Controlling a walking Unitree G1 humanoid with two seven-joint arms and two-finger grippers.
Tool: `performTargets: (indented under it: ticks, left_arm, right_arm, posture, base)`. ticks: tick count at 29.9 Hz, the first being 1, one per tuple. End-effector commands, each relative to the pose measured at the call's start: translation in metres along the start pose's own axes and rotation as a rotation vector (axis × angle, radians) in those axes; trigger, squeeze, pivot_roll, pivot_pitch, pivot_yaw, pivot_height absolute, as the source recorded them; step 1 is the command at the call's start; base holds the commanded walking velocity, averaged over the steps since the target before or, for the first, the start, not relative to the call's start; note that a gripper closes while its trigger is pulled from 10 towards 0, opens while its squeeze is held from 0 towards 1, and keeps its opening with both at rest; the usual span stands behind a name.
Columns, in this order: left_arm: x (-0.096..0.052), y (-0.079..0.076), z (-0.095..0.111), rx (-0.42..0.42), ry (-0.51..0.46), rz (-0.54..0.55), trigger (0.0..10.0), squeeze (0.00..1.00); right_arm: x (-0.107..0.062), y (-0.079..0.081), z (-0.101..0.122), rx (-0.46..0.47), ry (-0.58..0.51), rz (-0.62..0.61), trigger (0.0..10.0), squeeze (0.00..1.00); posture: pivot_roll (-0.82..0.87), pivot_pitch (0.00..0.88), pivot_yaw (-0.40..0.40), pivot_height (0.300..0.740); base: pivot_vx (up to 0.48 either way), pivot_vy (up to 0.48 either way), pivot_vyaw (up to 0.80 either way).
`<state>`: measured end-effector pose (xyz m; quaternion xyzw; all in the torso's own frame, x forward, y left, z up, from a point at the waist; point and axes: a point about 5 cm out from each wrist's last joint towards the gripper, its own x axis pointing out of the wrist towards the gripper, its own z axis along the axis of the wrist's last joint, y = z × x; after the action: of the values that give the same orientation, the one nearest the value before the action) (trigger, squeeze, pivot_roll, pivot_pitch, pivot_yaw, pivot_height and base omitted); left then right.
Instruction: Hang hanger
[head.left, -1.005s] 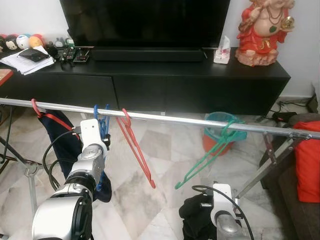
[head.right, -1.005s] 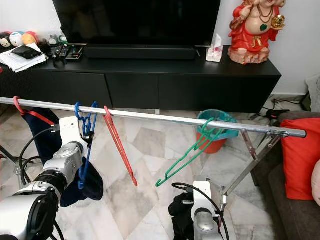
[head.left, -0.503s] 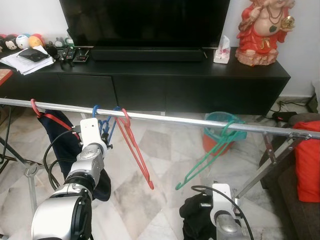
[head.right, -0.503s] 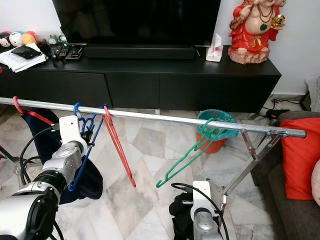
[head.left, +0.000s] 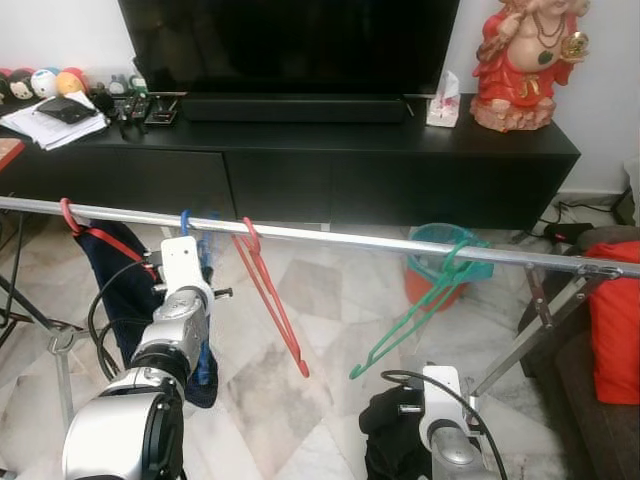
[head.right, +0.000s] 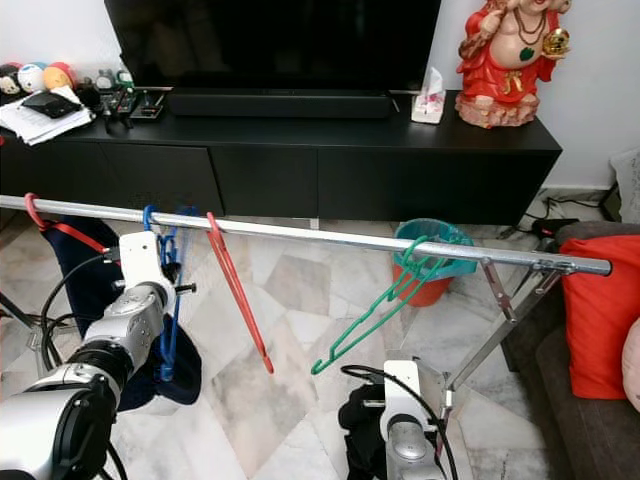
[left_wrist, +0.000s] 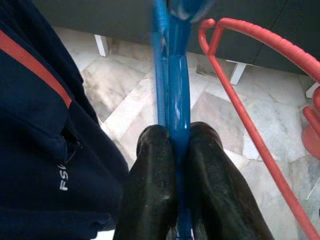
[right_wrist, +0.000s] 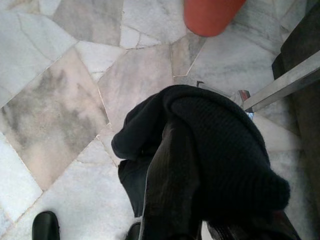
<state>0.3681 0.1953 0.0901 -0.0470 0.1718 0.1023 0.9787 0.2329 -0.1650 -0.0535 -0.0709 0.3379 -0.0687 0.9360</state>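
The blue hanger hangs from the long silver rail of the drying rack, its hook over the bar between a red-hooked hanger carrying a dark navy garment and an empty red hanger, with a green hanger further along to the right. The hanging isn't done yet; what seems next is for the left gripper, fingers pinched tight on the blue hanger's shaft, to take it off the rail. Low down, the right gripper clutches a black knitted cloth.
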Motion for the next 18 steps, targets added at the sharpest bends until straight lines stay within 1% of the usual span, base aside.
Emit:
performTargets:
  ticks: [1,8,11,12,13,14,15,16,17,18]
  left_arm:
    - [-0.001,0.005,-0.006,-0.007,0.014,0.017,0.0,0.00]
    - [-0.001,0.006,-0.007,-0.006,0.013,0.026,0.0,0.00]
    - [-0.002,0.006,-0.006,0.029,-0.010,0.014,0.0,0.00]
    - [-0.002,0.006,-0.005,0.026,-0.021,0.010,0.0,0.00]
    - [-0.002,0.006,0.000,0.027,-0.065,-0.009,0.0,0.00]
    - [-0.003,0.006,0.001,0.028,-0.082,-0.015,0.0,0.00]
    - [-0.003,0.006,0.004,0.052,-0.109,-0.023,0.0,0.00]
    - [-0.003,0.006,0.005,0.058,-0.113,-0.024,0.0,0.00]
    - [-0.005,0.004,0.008,0.100,-0.163,-0.061,0.0,0.00]
    - [-0.007,0.004,0.009,0.118,-0.182,-0.074,0.5,0.00]
  right_arm:
    - [0.002,0.001,0.010,-0.003,-0.042,0.005,10.0,0.00]
    - [0.002,0.001,0.011,-0.004,-0.045,0.006,10.0,0.00]
    - [0.002,0.001,0.011,-0.004,-0.045,0.006,10.0,0.00]
    - [0.002,0.001,0.011,-0.005,-0.045,0.006,10.0,0.00]
    - [0.002,0.002,0.011,-0.004,-0.046,0.007,10.0,0.00]
    - [0.002,0.002,0.011,-0.004,-0.046,0.007,10.0,0.00]
    - [0.002,0.002,0.011,-0.003,-0.045,0.007,10.0,0.00]
    - [0.002,0.002,0.011,-0.003,-0.045,0.007,10.0,0.00]
    - [0.002,0.002,0.011,-0.002,-0.047,0.008,10.0,0.00]
    - [0.002,0.002,0.011,-0.002,-0.048,0.008,10.0,0.00]
  posture:
    - [-0.02,0.000,0.017,0.740]
    - [-0.02,0.000,0.016,0.740]
    - [-0.02,0.000,0.014,0.740]
    - [-0.02,0.000,0.014,0.740]
    - [-0.02,0.000,0.015,0.740]
    - [-0.02,0.000,0.015,0.740]
    - [-0.01,0.000,0.013,0.740]
    - [-0.01,0.000,0.013,0.740]
    - [-0.01,0.000,0.013,0.740]
    - [0.00,0.000,0.012,0.740]
  base:
    - [0.000,0.000,0.00]
    - [0.000,0.000,0.00]
    - [0.000,0.000,0.00]
    - [0.000,0.000,0.00]
    - [0.000,0.000,0.00]
    - [0.000,0.000,0.00]
    - [0.000,0.000,0.00]
    - [0.000,0.000,0.00]
    - [0.000,0.000,0.00]
    - [0.000,0.000,0.00]
